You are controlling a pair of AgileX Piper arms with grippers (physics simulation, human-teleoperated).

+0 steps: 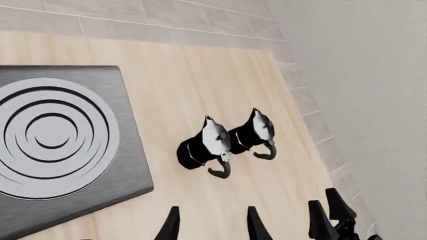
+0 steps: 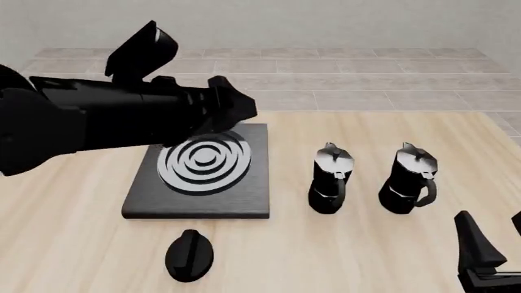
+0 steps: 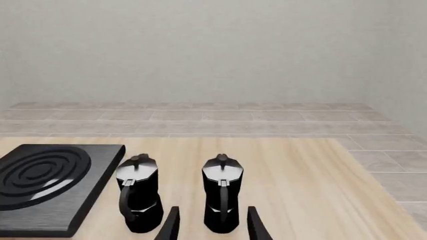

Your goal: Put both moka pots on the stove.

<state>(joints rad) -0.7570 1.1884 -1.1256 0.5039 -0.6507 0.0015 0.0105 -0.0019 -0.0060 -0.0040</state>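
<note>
Two moka pots upright on bench at stove's 3 o'clock, handles nearside for grabbing; left hand and right hand spread, empty.

Stove at left of frame, silver-grey rings on top, two moka pots side by side at centre on wooden table, left gripper fingertips apart at bottom edge, right gripper lower right, tiled floor beyond.
</note>
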